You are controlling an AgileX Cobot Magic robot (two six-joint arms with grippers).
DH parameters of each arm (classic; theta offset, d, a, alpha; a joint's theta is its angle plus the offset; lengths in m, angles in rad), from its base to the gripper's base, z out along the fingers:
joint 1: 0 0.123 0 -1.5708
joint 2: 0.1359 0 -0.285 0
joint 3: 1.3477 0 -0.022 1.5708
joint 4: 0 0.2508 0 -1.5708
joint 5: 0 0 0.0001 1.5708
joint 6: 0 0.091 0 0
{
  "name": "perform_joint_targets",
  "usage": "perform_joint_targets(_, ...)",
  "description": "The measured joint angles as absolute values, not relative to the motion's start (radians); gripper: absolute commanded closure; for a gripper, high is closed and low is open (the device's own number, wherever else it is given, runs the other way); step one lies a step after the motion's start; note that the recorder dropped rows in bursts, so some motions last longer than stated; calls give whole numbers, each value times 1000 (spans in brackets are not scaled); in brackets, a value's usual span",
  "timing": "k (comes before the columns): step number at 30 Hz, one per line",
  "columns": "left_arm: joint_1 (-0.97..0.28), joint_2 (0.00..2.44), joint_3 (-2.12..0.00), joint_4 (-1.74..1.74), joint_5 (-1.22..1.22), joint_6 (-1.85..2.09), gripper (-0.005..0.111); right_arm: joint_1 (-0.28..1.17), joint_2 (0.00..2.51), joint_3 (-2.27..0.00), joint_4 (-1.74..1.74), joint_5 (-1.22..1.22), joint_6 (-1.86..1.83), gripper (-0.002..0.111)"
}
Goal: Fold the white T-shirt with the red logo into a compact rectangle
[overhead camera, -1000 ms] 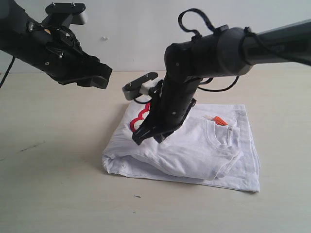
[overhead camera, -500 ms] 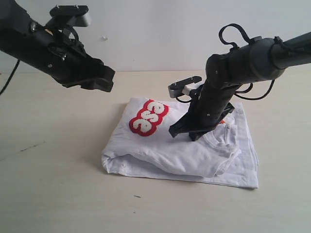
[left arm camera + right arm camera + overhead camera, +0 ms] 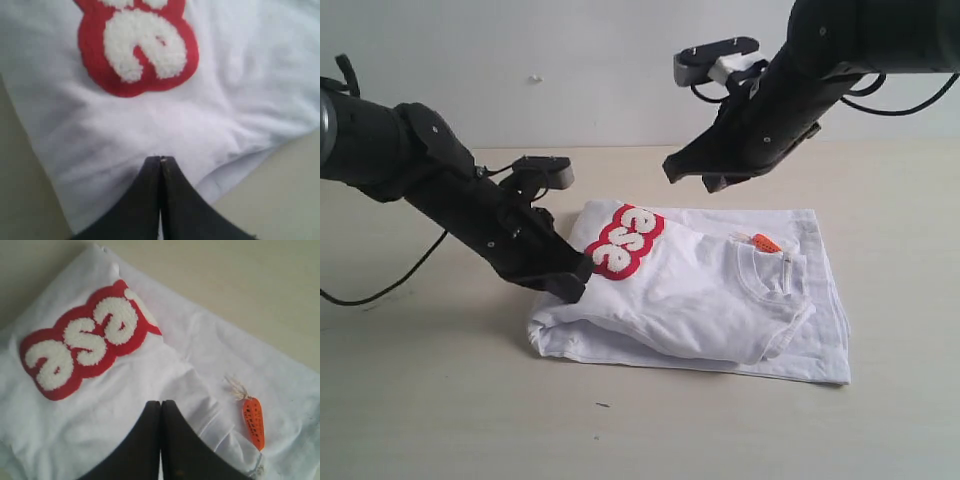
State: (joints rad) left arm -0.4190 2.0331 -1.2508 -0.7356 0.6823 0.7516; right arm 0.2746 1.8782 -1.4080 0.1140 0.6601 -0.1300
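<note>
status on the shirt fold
Left gripper shut, tip above shirt near logo. Right gripper shut, raised above shirt. Shirt partly folded. Nothing in the way.

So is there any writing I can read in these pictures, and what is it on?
"ese": fuzzy white letters outlined in red, the red logo on the white T-shirt; the strip ends at a fold, so no more letters show.
On the orange neck tag: any print is too small to read.
No other text is visible.
</note>
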Motion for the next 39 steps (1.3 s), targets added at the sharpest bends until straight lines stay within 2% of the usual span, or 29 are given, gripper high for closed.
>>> perform_joint_targets(10, -419, 2059, -1164, -704, 641, 690, 107, 275, 1750, -1408, 119, 687, -137, 108)
perform_joint_targets(27, -419, 1883, -971, -679, 585, 655, 107, 275, 1699, -1408, 124, 732, -147, 108)
perform_joint_targets(33, -419, 1751, -971, -738, 488, 686, 107, 275, 1699, -1408, 130, 732, -147, 108)
perform_joint_targets(39, -419, 1730, -971, -898, 350, 821, 107, 275, 1699, -1408, 144, 721, -147, 108)
